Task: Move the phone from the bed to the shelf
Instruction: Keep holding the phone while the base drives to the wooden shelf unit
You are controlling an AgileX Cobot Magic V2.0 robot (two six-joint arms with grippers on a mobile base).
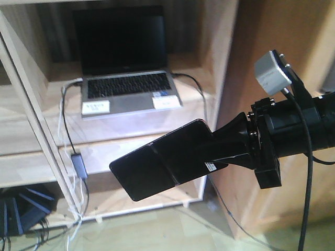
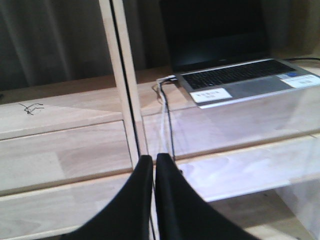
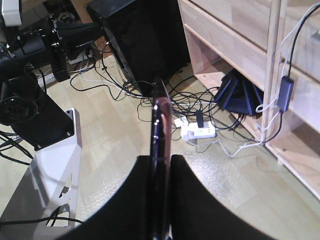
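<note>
The phone [image 1: 162,159] is in the air in front of the shelf [image 1: 125,124], touching none of its boards. I pinch it by one short end, the end with the small white sticker, in my right pincer [image 1: 212,157]. Its long axis carries straight on from my fingers, so the free end runs away from me, down and to the left in the front view, and hangs below the board that bears the open laptop [image 1: 128,91]. In my right wrist view the phone [image 3: 161,150] shows only as a thin edge between the two closed fingers of the right pincer [image 3: 161,167]. From that I judge that it stands on its long edge rather than lying flat. The board lies ahead of the phone's free end and somewhat higher. The coming move therefore calls for a lift, a reach along the phone's own length, and probably a roll of the wrist to bring the broad face down onto the wood. Bare plank shows in front of the laptop and on the lower step. A cable with a small grey adapter [image 1: 78,163] hangs by the upright post [image 1: 31,115] to the left. My left pincer [image 2: 154,162] is pressed together on nothing and faces that same post, left of the laptop, so the right arm is the one to finish.
</note>
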